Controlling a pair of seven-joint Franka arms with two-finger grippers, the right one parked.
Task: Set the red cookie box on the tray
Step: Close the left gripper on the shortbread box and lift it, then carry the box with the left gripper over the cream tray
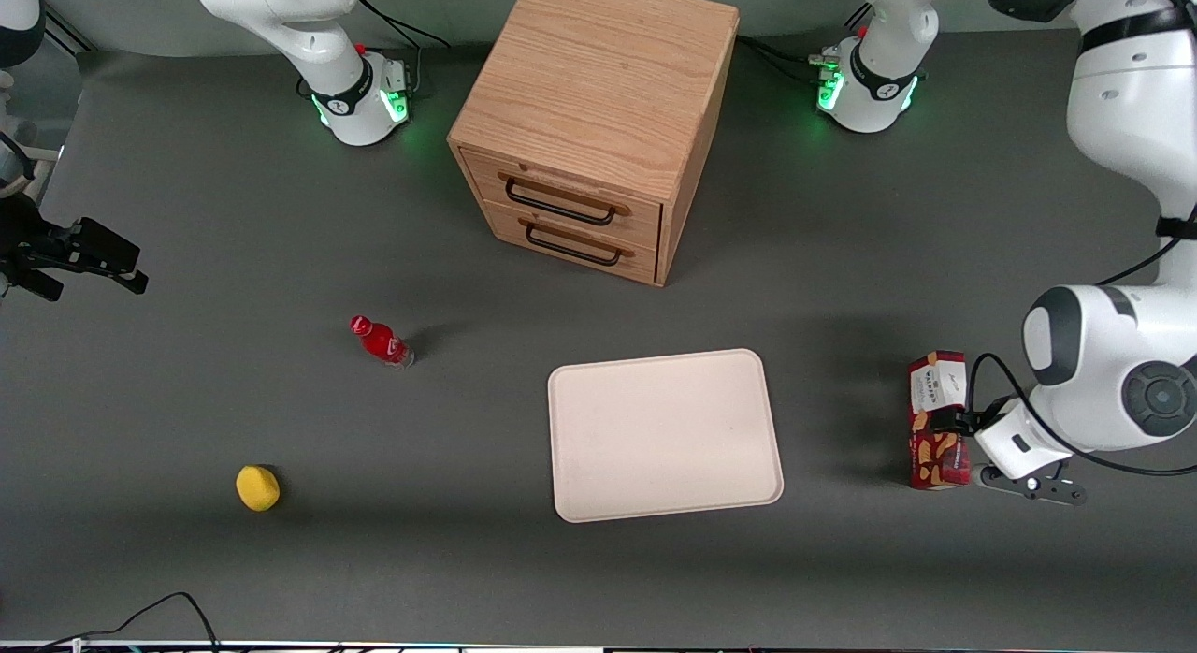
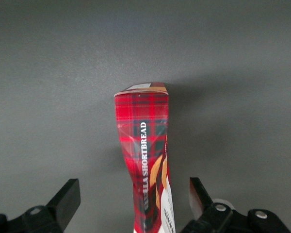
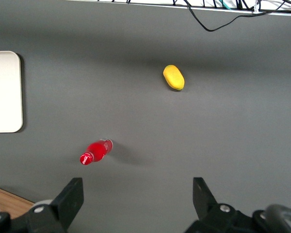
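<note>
Dark-red tartan cookie carton [image 1: 937, 421] lies on the grey bench [image 1: 281, 559] toward the working arm's end, well apart from the cream-white rounded tray [image 1: 664, 435]. Black two-finger pincer [image 2: 135, 204] straddles it, fingers wide apart, nothing gripped, across its long axis.

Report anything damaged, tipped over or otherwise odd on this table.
The red cookie box looks dented and twisted along its side, between the open gripper fingers. The small red bottle lies tipped on the table. The tray and wooden drawer cabinet look normal.
</note>
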